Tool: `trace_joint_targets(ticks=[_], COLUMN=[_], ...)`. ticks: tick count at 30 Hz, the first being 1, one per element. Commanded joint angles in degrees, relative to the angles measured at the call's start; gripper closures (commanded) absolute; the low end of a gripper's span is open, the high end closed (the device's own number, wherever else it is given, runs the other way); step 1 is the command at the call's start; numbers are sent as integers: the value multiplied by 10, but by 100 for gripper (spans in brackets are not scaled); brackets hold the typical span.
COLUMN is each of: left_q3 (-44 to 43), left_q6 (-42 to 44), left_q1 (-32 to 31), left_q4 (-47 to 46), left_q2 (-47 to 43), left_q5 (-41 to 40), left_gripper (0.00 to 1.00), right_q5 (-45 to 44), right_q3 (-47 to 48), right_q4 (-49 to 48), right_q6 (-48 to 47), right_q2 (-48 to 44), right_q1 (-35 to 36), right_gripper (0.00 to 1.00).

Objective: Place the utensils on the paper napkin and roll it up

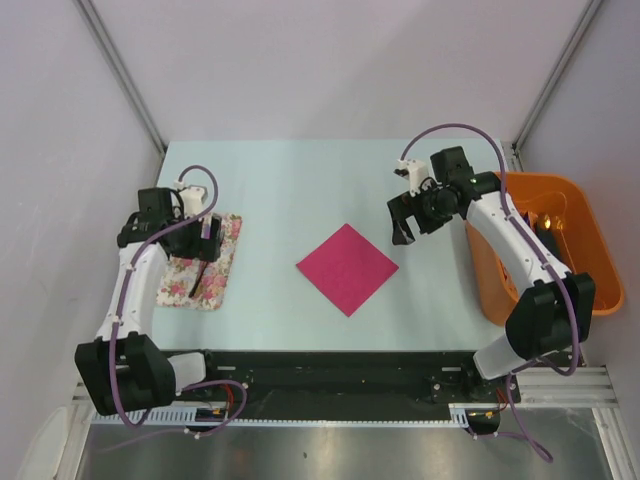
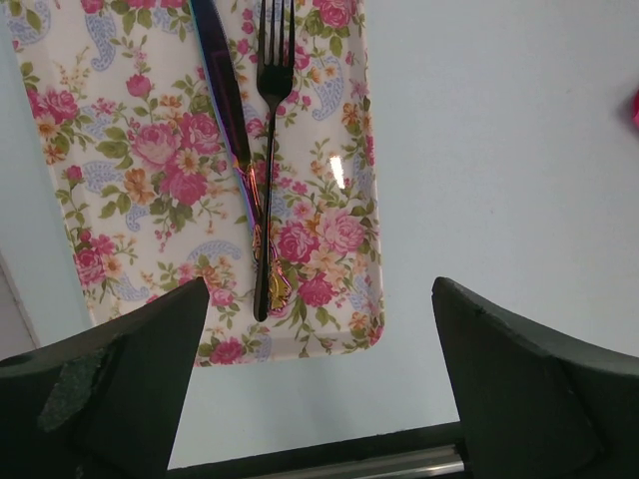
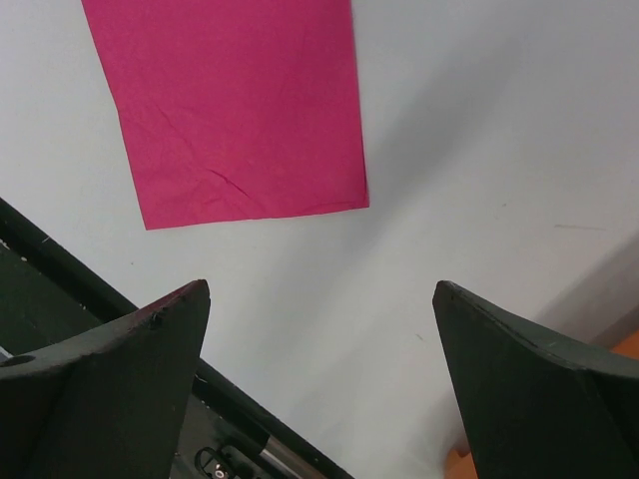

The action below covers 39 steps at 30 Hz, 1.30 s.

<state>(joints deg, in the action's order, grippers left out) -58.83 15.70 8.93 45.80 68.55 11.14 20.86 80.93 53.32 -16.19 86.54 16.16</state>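
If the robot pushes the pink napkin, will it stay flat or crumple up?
Probably crumple: the paper napkin looks thin, with faint creases. It lies loose on the smooth table, so a push may also slide it.

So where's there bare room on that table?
Bare table lies behind the pink napkin, up to the far edge; between the napkin and the floral mat; and between the napkin and the black rail. Crowded: the mat, holding fork and knife by the left gripper, and the right side, with the right gripper and orange tub.
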Motion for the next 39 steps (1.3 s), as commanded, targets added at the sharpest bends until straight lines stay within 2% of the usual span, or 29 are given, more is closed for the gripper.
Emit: trace_joint_targets(ticks=[1,4,8,9,10,12,13,16,25,30,39], left_q3=[-20,-44,-70,-74,-79,-91,-95,-117,-201,-177,-101], left_q6=[50,76,88,95,100,108,109,89,45,54,50], left_q1=[6,19,24,26,26,26,27,28,28,28,28], left_q4=[-20,1,3,3,5,9,9,-7,-26,-29,-45], left_q2=[20,63,119,142,152,176,194,232,339,340,327], left_q5=[24,50,33,34,32,32,26,19,-58,-81,-74], left_gripper=[0,1,4,8,18,26,34,45,69,70,71], right_q5=[11,15,10,9,8,7,5,4,-8,-14,-13], right_q3=[33,39,29,27,25,22,22,21,25,23,29], right_q4=[-1,5,6,4,4,4,3,3,1,0,3], right_q6=[-8,-9,-11,-11,-11,-12,-12,-12,-10,-9,-6], right_q2=[18,27,28,27,26,25,25,28,41,47,61], right_q1=[4,6,8,8,8,8,8,8,7,1,-2], right_gripper=[0,0,0,0,0,0,0,0,0,0,0])
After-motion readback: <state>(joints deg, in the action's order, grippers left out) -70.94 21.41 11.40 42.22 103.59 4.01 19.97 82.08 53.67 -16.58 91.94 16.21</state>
